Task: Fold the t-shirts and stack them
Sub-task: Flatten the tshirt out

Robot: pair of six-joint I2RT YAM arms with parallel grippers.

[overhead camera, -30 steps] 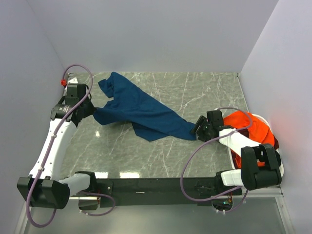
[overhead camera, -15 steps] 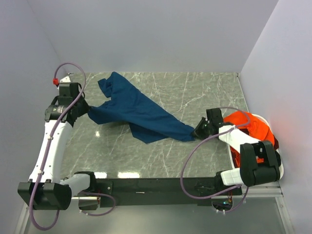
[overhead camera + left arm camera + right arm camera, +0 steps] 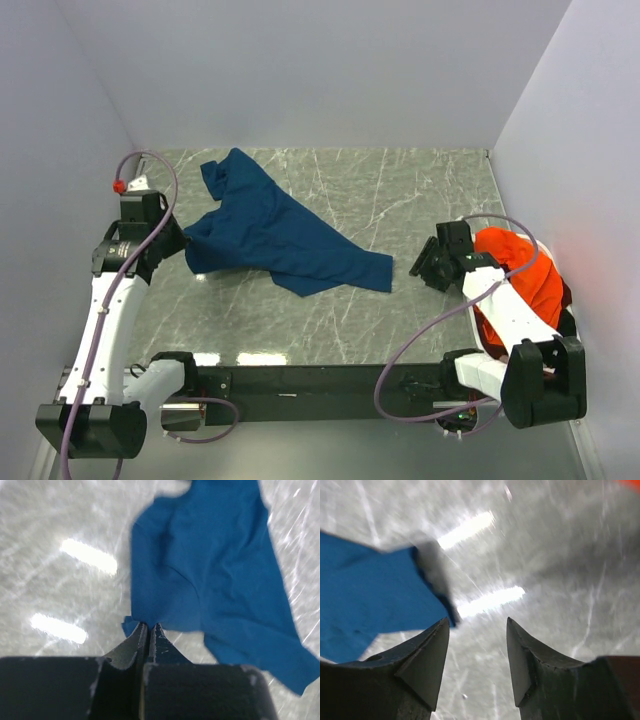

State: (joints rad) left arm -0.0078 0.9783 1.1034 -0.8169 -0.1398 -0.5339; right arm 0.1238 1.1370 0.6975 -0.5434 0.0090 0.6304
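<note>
Your left jaws clamp an edge of the blue t-shirt [image 3: 285,235] — your right jaws stand apart, empty, near its other end.

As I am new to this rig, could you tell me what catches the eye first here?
The blue t-shirt lies diagonally across the marble table, its left corner pinched in the shut left hand. The right hand stands open just off the shirt's right corner, with an orange t-shirt heaped behind it at the table's right edge.

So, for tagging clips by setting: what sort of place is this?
Probably a lab test booth: plain pale walls enclose a marble-look table with two robot arms bolted at its near edge.
</note>
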